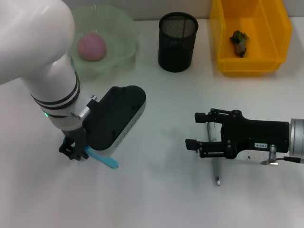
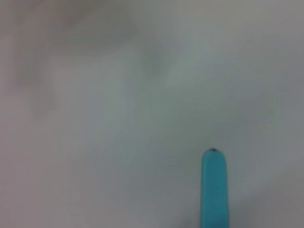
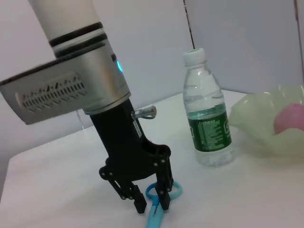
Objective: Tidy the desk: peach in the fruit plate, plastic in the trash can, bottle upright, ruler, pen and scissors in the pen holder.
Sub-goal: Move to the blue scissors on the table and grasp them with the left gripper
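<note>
left gripper (image 3: 151, 202): down on the desk (image 1: 156, 204), fingers straddling the scissors (image 3: 159, 209) handles
right gripper (image 1: 197, 129): jaws spread wide over pen (image 1: 216, 172) and ruler (image 1: 247, 155)
fruit plate (image 1: 124, 28): peach (image 1: 91, 46) inside
pen holder (image 1: 177, 42): can't see in
trash can (image 1: 266, 19): crumpled plastic (image 1: 239, 42) inside

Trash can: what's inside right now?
One crumpled dark greenish scrap lies on the floor of the yellow trash can, slightly left of centre. The rest of the visible floor is bare; the far end is cut off by the head view's edge.
</note>
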Controlling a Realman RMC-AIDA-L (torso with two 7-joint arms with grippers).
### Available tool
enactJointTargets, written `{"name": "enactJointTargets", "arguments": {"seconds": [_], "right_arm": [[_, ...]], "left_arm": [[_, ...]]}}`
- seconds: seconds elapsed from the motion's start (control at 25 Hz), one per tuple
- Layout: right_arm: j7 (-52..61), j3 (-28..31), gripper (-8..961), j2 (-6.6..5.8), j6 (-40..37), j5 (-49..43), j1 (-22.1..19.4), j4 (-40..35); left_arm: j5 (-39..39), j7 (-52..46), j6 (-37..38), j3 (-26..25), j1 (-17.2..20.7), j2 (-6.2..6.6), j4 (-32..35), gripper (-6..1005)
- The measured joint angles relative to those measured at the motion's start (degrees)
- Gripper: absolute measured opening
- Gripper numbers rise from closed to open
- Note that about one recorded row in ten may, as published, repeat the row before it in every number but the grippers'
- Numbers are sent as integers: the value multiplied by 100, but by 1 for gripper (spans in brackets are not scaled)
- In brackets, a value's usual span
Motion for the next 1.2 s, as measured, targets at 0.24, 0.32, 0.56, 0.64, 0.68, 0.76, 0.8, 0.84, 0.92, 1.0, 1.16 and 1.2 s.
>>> {"name": "enactJointTargets", "arguments": {"seconds": [0.24,0.32,0.56,0.64,0.68,0.76,0.8,0.84,0.92,1.0,1.16,1.2], "right_arm": [[1,0,828,-4,-14,0,11,0],[1,-7,828,-5,-15,0,15,0],[0,-14,828,-9,-16,0,0,0],[0,-10,828,-9,-16,0,-7,0],[-1,-9,828,-9,-16,0,-9,0],[-2,-10,828,-9,-16,0,-9,0],[-3,-12,828,-9,-16,0,-10,0],[-3,-15,828,-9,-16,0,-10,0],[-3,-19,828,-9,-16,-1,-10,0],[-4,-24,829,-9,-16,-1,-10,0],[-9,-26,829,-9,-16,-1,-10,0],[-11,-26,829,-9,-16,-1,-10,0]], "left_arm": [[12,-12,0,86,-66,-10,-48,375],[12,-18,-7,100,-111,-15,-106,372],[6,-24,-14,137,-190,-18,-183,365],[-3,-25,-17,147,-216,-23,-212,362],[-8,-25,-20,149,-225,-24,-220,361],[-16,-26,-25,155,-233,-24,-229,358],[-19,-26,-27,166,-245,-24,-246,357],[-23,-26,-27,173,-251,-24,-257,356],[-28,-30,-52,206,-274,-24,-302,353],[-33,-33,-76,229,-284,-24,-331,351],[-40,-35,-87,233,-297,-24,-357,346],[-42,-35,-89,233,-301,-24,-363,344]]}}
